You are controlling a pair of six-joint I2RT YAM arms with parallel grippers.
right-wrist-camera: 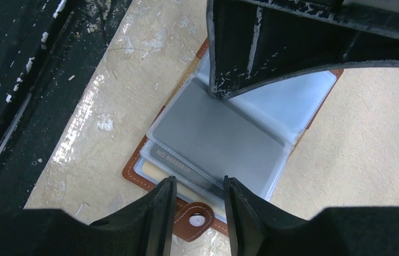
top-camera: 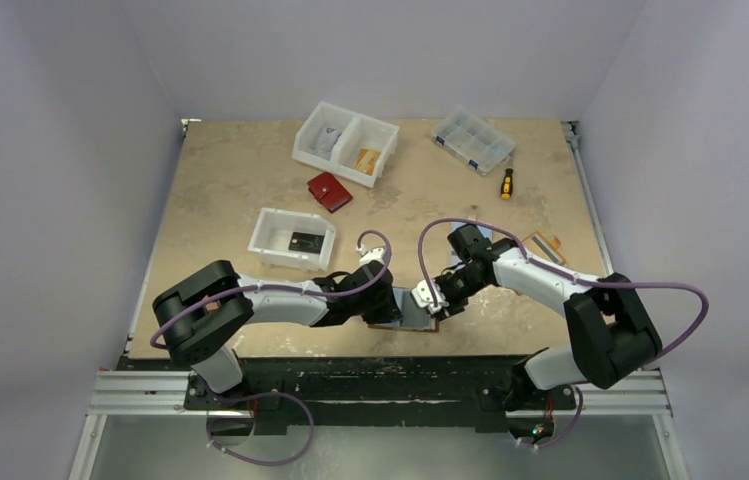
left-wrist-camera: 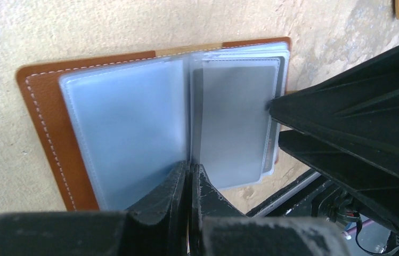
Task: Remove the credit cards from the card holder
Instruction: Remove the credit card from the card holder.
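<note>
Two claws are being held at the card holder (top-camera: 402, 318), which is lying open and flat on the table (top-camera: 230, 180) between them. The left claw (left-wrist-camera: 190, 172) is being kept with its fingers pressed together, and the tips are being rested at the holder's middle fold, on the edge of the clear sleeves (left-wrist-camera: 128, 128). Whether a sleeve is being pinched between them cannot be told. The right claw (right-wrist-camera: 200, 184) is being held with its fingers apart at the holder's outer side, just above the snap tab (right-wrist-camera: 197, 218), and the outer edge of the top sleeve is lying at the gap between them. A grey card (right-wrist-camera: 213, 136) is being shown inside that top sleeve. Under it, the edge of a second card (right-wrist-camera: 169, 159) bearing a printed number is being exposed. Beyond the holder and well apart from it, a white tray (top-camera: 262, 225) with a dark card (top-camera: 303, 240) in it and a red wallet (top-camera: 329, 191) are lying on the table.
</note>
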